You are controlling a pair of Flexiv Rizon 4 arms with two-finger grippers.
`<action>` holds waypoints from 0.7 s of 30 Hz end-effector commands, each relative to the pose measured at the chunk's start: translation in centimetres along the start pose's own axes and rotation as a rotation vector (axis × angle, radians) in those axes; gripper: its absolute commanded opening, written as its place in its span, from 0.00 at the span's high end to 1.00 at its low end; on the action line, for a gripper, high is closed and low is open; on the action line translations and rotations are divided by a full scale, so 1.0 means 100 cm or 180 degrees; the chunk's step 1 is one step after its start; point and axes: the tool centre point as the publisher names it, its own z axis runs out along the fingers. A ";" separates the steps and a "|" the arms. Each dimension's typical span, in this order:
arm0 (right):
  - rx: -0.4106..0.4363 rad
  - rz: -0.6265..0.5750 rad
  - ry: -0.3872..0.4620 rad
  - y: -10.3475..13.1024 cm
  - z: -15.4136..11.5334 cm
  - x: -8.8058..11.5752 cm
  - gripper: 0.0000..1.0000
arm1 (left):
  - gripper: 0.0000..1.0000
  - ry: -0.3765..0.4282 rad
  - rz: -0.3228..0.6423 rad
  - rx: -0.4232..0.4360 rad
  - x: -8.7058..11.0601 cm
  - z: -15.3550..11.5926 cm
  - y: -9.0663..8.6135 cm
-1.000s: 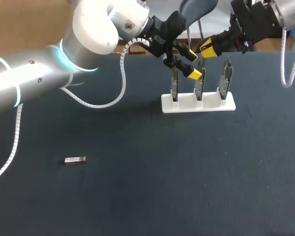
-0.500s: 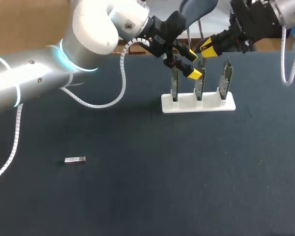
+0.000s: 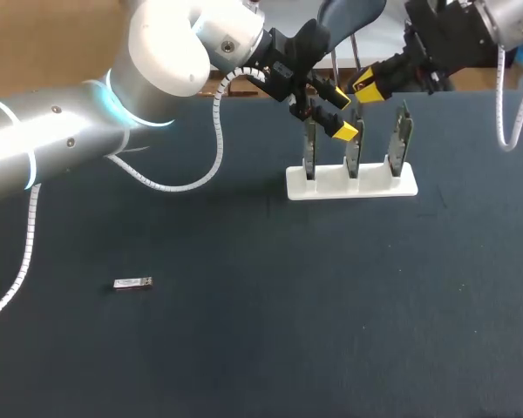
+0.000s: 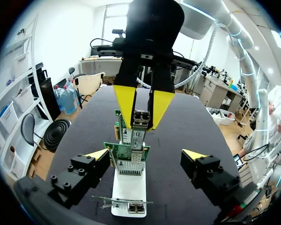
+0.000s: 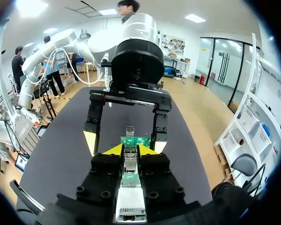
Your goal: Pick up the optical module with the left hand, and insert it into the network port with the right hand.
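My right gripper (image 3: 366, 87) is shut on a small silver optical module (image 4: 140, 118), held above the middle green network card (image 3: 353, 155) of a white rack (image 3: 351, 185). In the right wrist view the module (image 5: 130, 158) sits between the yellow tips of my right gripper (image 5: 130, 150), just over the card's port. My left gripper (image 3: 340, 113) hangs open over the rack, its fingers (image 4: 96, 155) spread wide on either side of the cards and holding nothing. A second silver module (image 3: 132, 283) lies flat on the dark table, far left.
The rack holds three upright green cards, and its white base (image 4: 129, 197) lies below my left gripper. My left arm's coiled cable (image 3: 213, 131) hangs over the table's back left. The dark mat (image 3: 288, 331) stretches to the front.
My right gripper has stayed in place with the module. The left arm and the module on the table have not moved.
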 end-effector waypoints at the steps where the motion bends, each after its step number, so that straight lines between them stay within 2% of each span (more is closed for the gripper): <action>1: -0.0011 -0.0022 -0.0019 -0.003 0.000 -0.001 1.00 | 0.00 0.0016 -0.0005 0.0010 -0.001 0.000 0.002; 21: -0.0060 0.0001 0.0022 -0.003 0.002 0.004 1.00 | 0.00 0.0016 -0.0005 0.0010 -0.001 0.000 0.002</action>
